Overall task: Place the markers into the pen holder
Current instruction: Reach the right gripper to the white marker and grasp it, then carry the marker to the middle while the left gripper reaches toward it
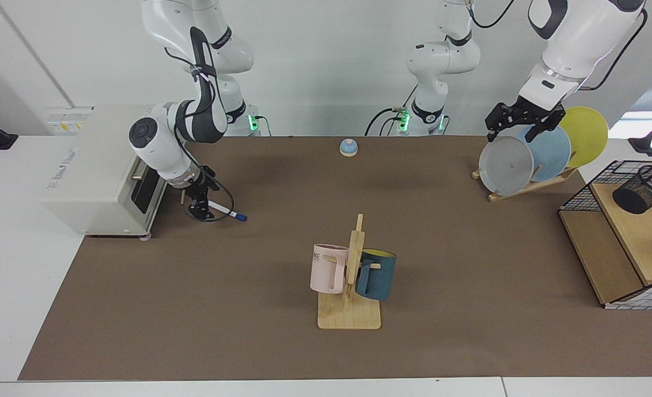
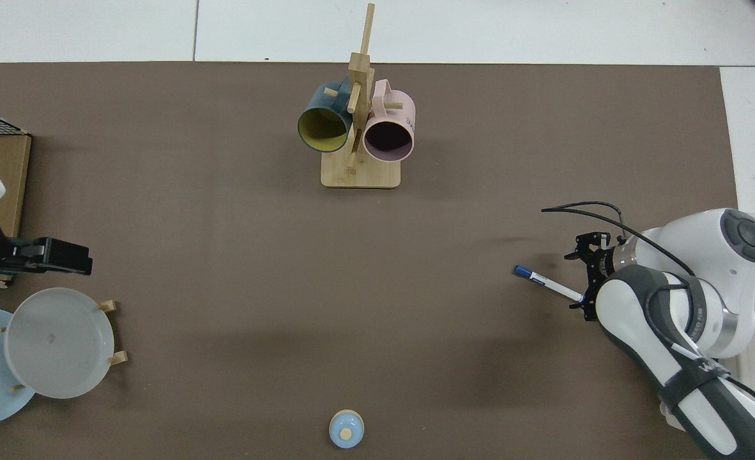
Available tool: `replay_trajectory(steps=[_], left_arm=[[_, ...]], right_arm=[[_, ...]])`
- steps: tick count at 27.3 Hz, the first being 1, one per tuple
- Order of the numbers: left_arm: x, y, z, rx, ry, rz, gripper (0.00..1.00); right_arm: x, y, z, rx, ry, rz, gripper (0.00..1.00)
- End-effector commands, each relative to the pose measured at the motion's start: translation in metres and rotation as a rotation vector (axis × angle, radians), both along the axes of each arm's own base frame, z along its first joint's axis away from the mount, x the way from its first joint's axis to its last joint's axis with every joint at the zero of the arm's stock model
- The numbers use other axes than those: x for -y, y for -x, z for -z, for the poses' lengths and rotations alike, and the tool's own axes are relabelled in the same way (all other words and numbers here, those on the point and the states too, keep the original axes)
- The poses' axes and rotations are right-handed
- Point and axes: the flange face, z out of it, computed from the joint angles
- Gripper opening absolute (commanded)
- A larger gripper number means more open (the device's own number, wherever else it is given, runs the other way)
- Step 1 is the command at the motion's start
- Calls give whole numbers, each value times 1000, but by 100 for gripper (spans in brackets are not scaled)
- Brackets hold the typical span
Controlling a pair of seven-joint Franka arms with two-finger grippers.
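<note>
plain white wall (image 1: 326, 66) behind everything, lit evenly and pretty bright. the white tabletop (image 1: 11, 286) has a big brown mat (image 1: 469, 248) covering most of it, white showing along the edges. some daylight at the far side.

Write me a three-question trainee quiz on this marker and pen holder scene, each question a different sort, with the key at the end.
1. True or false: the marker is already in the pen holder.
2. Which gripper is at the marker? A) the right gripper B) the left gripper C) neither
3. Fill in: the pen holder stands on the ______ shelf of the wire rack.

Key
1. False. The marker lies on the brown mat near the toaster oven, with its blue cap pointing away from the oven.
2. A. The left gripper waits above the plates.
3. Wooden.
</note>
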Motion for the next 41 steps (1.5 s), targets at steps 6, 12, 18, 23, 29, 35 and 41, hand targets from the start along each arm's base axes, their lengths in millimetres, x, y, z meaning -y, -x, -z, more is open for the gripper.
replay_trajectory(steps=[6, 12, 18, 23, 29, 35, 41], left_arm=[[13, 10, -5, -23, 8, 13, 100], [32, 18, -3, -52, 7, 41, 100], [64, 29, -4, -67, 1, 104, 100], [86, 32, -4, -64, 0, 146, 100], [99, 40, 0, -69, -3, 174, 100], [105, 43, 5, -72, -2, 193, 100], [106, 52, 7, -59, 4, 197, 100]], right_arm=[[-3, 1, 24, 3, -10, -2, 100], [-1, 7, 31, -8, -15, -38, 98], [1, 8, 31, -4, -22, -83, 69], [1, 7, 31, -3, -22, -92, 26], [-3, 6, 27, -12, -32, -130, 0], [-11, -2, 8, -35, -56, -184, 0], [-38, -16, -23, -35, -116, -208, 0]])
